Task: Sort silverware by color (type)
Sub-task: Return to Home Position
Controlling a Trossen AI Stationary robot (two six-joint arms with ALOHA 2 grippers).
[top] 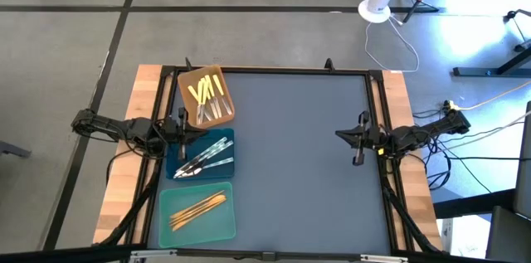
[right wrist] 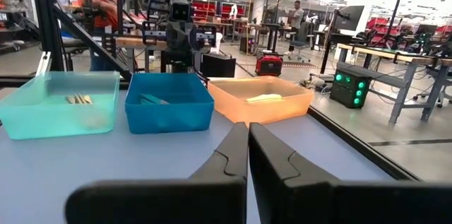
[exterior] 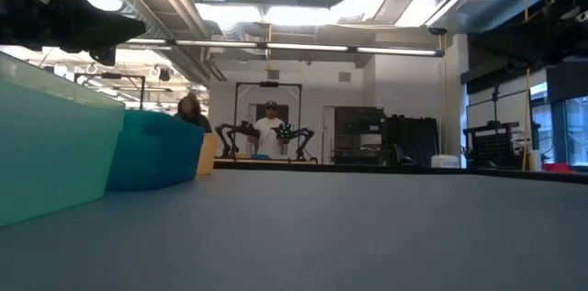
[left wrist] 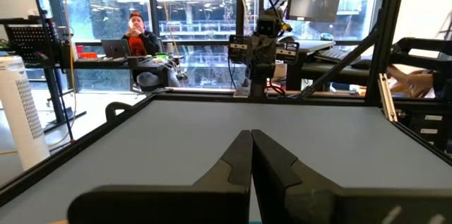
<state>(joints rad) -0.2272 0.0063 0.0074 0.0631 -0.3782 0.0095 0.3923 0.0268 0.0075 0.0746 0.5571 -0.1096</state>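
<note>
Three flat trays stand in a row along the table's left edge. The far brown tray (top: 205,94) holds yellow-handled silverware (top: 207,93). The middle blue tray (top: 203,156) holds silver-grey silverware (top: 203,160). The near teal tray (top: 197,211) holds orange-gold silverware (top: 199,206). My left gripper (top: 184,127) is shut and empty, level above the trays at the left edge. My right gripper (top: 342,134) is shut and empty at the right edge, pointing level toward the trays (right wrist: 169,100).
The grey mat (top: 307,163) spreads between the two arms with nothing on it. A black frame (top: 274,70) borders the table. People (exterior: 269,130) and other workbenches show in the room beyond, clear of the table.
</note>
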